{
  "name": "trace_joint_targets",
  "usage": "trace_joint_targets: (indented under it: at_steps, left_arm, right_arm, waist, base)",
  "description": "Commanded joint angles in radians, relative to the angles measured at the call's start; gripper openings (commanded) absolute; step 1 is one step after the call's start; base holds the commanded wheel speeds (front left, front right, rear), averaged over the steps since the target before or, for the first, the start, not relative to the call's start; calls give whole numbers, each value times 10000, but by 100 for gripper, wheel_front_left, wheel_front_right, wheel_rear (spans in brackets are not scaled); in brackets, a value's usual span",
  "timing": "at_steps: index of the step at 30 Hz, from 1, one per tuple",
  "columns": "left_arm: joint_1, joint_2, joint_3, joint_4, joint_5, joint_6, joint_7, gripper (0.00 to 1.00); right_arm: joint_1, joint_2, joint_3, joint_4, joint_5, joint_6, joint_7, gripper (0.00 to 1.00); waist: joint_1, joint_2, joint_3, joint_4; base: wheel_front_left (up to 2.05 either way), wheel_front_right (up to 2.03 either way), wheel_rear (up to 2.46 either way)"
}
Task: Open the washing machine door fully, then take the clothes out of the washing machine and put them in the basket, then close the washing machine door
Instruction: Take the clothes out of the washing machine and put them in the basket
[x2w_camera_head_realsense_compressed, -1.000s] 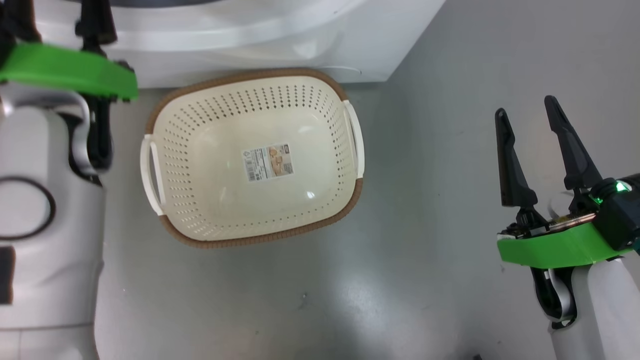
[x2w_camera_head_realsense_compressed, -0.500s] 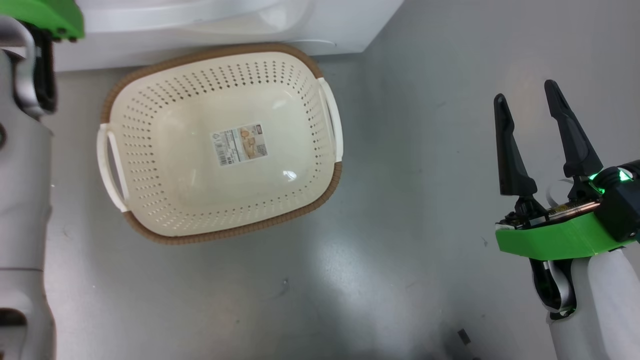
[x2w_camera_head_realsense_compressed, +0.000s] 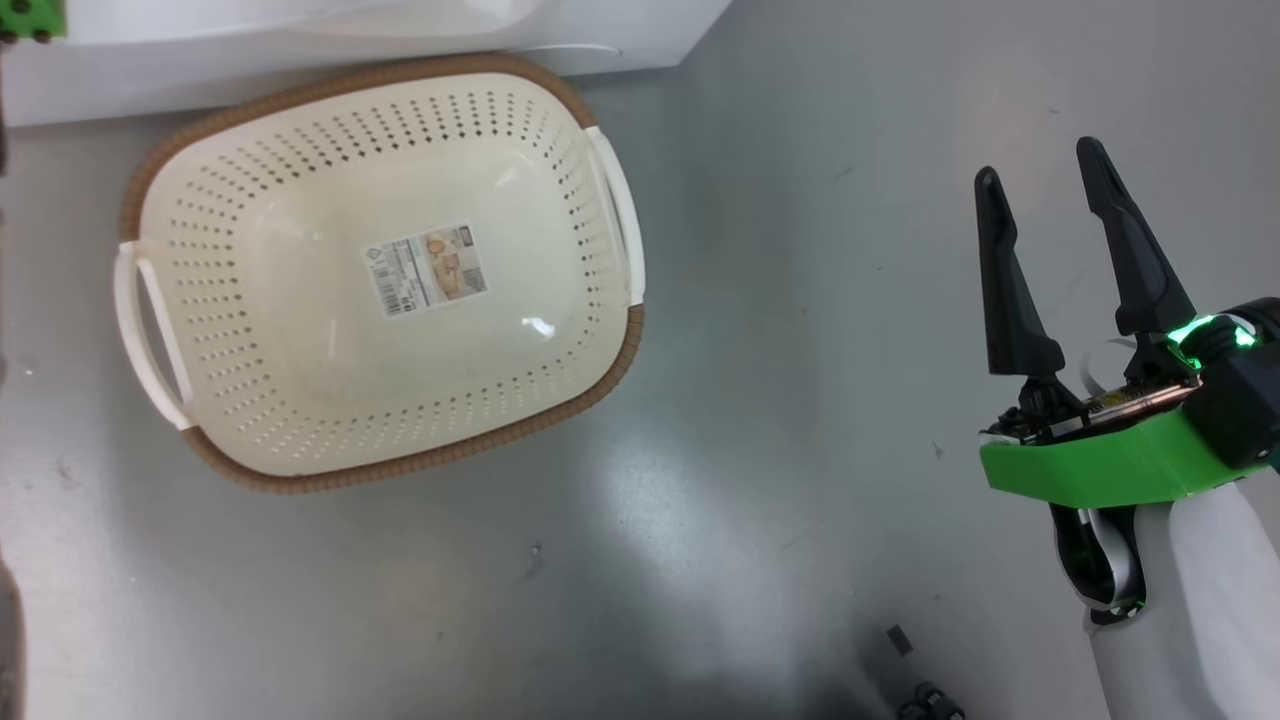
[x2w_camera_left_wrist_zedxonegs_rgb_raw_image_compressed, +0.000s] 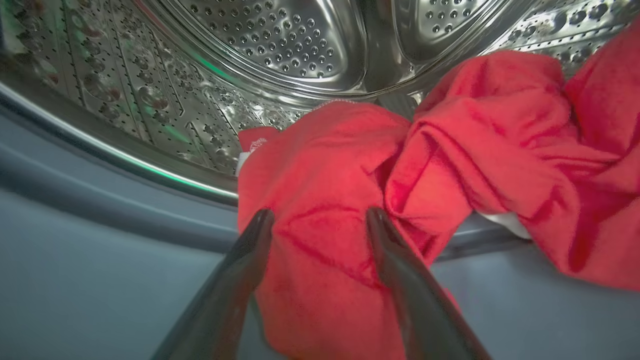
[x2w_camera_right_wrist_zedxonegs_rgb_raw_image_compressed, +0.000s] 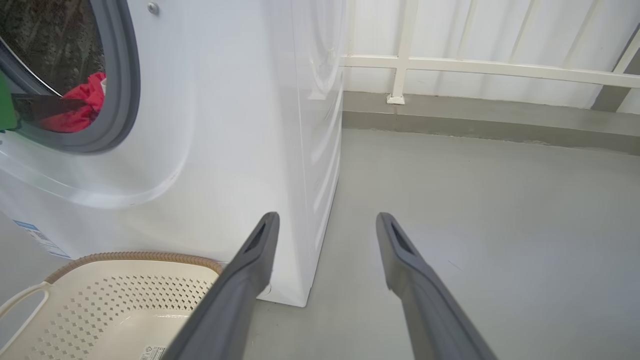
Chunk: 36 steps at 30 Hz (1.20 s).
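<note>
Left wrist view: the left gripper (x2w_camera_left_wrist_zedxonegs_rgb_raw_image_compressed: 320, 212) is hovering at the mouth of the drum (x2w_camera_left_wrist_zedxonegs_rgb_raw_image_compressed: 280, 45), jaws standing wide and gripping nothing. The clothes (x2w_camera_left_wrist_zedxonegs_rgb_raw_image_compressed: 475, 150), one red garment, are lying bunched across the centre and right of the frame and spilling over the grey rubber ring (x2w_camera_left_wrist_zedxonegs_rgb_raw_image_compressed: 100, 210). The two fingertips are framing the nearest red fold at lower centre. I cannot tell whether they are touching it.

Judgement: the grab is the step in hand. The fold should be sitting deep between the fingers before closing, on a thick bunch rather than a thin hem. Lifting over the ring before pulling out should avoid dragging or snagging.

Head view: the basket (x2w_camera_head_realsense_compressed: 420, 468) is sitting at upper left on the floor (x2w_camera_head_realsense_compressed: 760, 400), just beside the washing machine (x2w_camera_right_wrist_zedxonegs_rgb_raw_image_compressed: 240, 125), with no garment in it yet. At right, the right gripper (x2w_camera_head_realsense_compressed: 1038, 160) is hovering with jaws wide and nothing held, well apart from the basket.
</note>
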Motion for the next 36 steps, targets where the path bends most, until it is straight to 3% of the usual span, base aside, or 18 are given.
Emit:
trace_joint_targets:
  at_steps: [1,13,14,15,36]
  left_arm:
    - [-250,595,-67,0,205,154,145,100]
    - [-702,779,-482,1223,442,602,1379,100]
    - [-692,750,-503,1245,436,616,1356,62]
    - [-672,711,-534,1262,437,630,1329,0]
    - [-406,464,-666,435,75,470,-982,0]
  right_arm:
    - [94,3,250,-227,163,63,-63,100]
    - [102,3,326,-134,348,63,-63,100]
    - [105,3,320,-130,352,63,-63,100]
    - [115,3,312,-129,353,63,-63,100]
    - [117,3,213,-31,261,63,-63,100]
  waist:
    - [-1,0,49,-120]
    - [-1,0,-5,-316]
    - [-1,0,-17,-304]
    - [-1,0,-34,-287]
    - [-1,0,-401,129]
  base:
    - [0,0,0]
    - [0,0,0]
    - [0,0,0]
    - [0,0,0]
    - [0,0,0]
